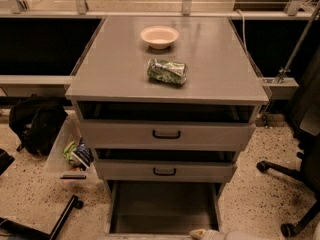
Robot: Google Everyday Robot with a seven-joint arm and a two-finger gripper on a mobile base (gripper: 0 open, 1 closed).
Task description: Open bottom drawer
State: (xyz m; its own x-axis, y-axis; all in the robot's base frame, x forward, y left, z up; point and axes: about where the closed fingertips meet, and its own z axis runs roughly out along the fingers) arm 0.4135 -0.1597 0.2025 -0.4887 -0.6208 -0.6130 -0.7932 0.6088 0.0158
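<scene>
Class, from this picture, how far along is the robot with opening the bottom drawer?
Done: the bottom drawer stands pulled well out, its plain grey inside showing. In hand: the gripper sits by the drawer's front, at the picture's lower edge. Left: probably only backing away.

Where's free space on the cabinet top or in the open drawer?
On the cabinet top, bare left and right of the bowl and green bag, plus the front strip. The bottom drawer inside is bare; crowded only at its front edge, where the gripper sits.

Grey cabinet top (115, 79): bowl (159, 36), green packet (167, 71).
</scene>
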